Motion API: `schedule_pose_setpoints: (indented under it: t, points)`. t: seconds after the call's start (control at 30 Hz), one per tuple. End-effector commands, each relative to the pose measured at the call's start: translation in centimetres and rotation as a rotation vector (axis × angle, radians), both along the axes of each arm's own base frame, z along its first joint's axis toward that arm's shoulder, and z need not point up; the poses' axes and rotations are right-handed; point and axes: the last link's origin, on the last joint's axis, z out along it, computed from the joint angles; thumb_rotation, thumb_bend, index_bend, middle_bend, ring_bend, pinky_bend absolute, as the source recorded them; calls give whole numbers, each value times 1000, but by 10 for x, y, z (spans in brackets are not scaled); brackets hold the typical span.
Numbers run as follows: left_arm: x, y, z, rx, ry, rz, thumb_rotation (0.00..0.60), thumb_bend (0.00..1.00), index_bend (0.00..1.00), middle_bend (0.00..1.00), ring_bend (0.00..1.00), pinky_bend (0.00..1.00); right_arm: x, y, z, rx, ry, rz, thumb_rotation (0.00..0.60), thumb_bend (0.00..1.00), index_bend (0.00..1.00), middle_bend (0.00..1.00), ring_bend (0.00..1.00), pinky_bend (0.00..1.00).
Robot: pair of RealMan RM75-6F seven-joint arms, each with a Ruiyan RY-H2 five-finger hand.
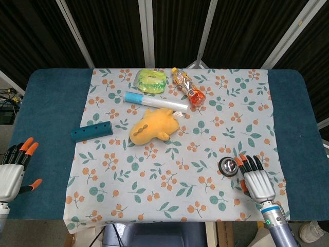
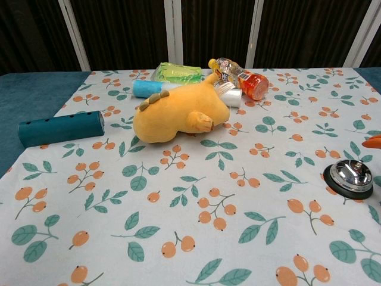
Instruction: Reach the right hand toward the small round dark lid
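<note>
Small round silver bell point(image 1: 227, 165) lies flat, dome up, no long axis; right hand point(image 1: 255, 181) just right, fingers apart, empty.

bell point(image 1: 227, 165) just left of right robot hand point(image 1: 254, 177) | plush toy point(image 1: 151, 127) mid-table, behind-left
</note>
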Motion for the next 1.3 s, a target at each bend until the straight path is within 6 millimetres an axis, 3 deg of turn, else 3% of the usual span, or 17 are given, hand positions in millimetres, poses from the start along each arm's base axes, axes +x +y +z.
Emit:
schedule_pose_setpoints:
  t: [0.03, 0.6, 0.97, 1.3]
  points:
    - [0, 0, 0, 0, 1, 0, 600, 11, 0, 0, 0, 0, 0, 0, -1, 1, 1, -1, 600, 573, 0, 0, 0, 0]
    - [0, 0, 0, 2, 0, -1, 600, 11, 0, 0, 0, 0, -5, 6, -9, 41, 46, -8, 600, 573, 0, 0, 0, 0]
    - [0, 1, 0, 4, -9, 3, 600, 11, 0, 0, 0, 0, -21, 19, -26, 132, 214, -23, 600, 573, 0, 0, 0, 0]
    - [1, 1, 0, 5, -10, 4, 600, 11, 0, 0, 0, 0, -5, 3, -7, 1, 97, 4, 600, 573, 0, 0, 0, 0]
